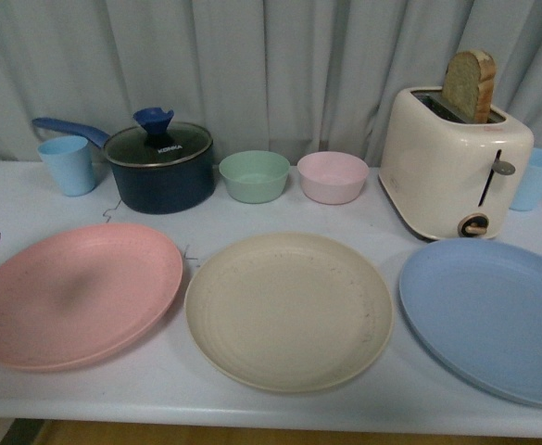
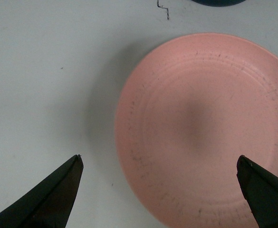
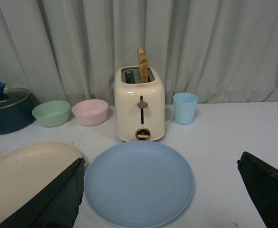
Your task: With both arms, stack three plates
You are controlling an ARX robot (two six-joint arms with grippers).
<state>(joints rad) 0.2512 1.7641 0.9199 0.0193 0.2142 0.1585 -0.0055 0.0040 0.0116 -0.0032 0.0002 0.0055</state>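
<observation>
Three plates lie side by side along the table's front: a pink plate point(image 1: 71, 295) on the left, a beige plate point(image 1: 289, 309) in the middle and a blue plate point(image 1: 493, 315) on the right. None overlaps another. My left gripper point(image 2: 160, 161) hangs open above the pink plate point(image 2: 205, 128), straddling its rim. My right gripper point(image 3: 160, 164) is open too, held back from the blue plate point(image 3: 139, 183), which lies flat between its fingers in view. The beige plate point(image 3: 27, 178) shows beside it. Neither gripper shows clearly in the front view.
Along the back stand a light blue cup point(image 1: 68, 165), a dark blue lidded pot point(image 1: 158, 167), a green bowl point(image 1: 254, 176), a pink bowl point(image 1: 333, 177), a cream toaster point(image 1: 454, 162) with a bread slice, and another blue cup point(image 1: 535, 178). Grey curtains hang behind.
</observation>
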